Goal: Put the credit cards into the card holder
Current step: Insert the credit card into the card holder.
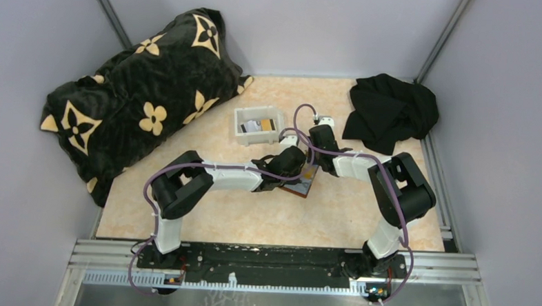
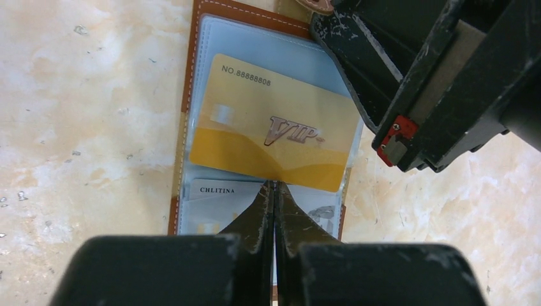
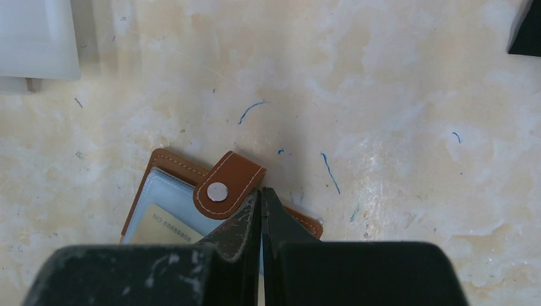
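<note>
Open card holder (image 2: pixel 191 70) lies mid-table (image 1: pixel 362 219). To pin it flat, the right gripper (image 3: pixel 261 194), jaws together, bears on its far edge beside the snap tab (image 3: pixel 226 185). The left gripper (image 2: pixel 275 190), jaws together, meets the gold card (image 2: pixel 274 127) at its near edge, probably to push it into the clear pocket (image 2: pixel 287 57).

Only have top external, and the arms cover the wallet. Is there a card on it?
Observer: Yes. The left wrist view shows a gold card lying skewed on the open card holder, over its clear sleeve. I cannot tell how far in it is.
Operator: Left gripper holding it?
Observer: No. The left gripper is shut, with its tips at the card's near edge.
Operator: Right one?
Observer: The right gripper is shut too, tips at the holder's edge beside its snap tab.
</note>
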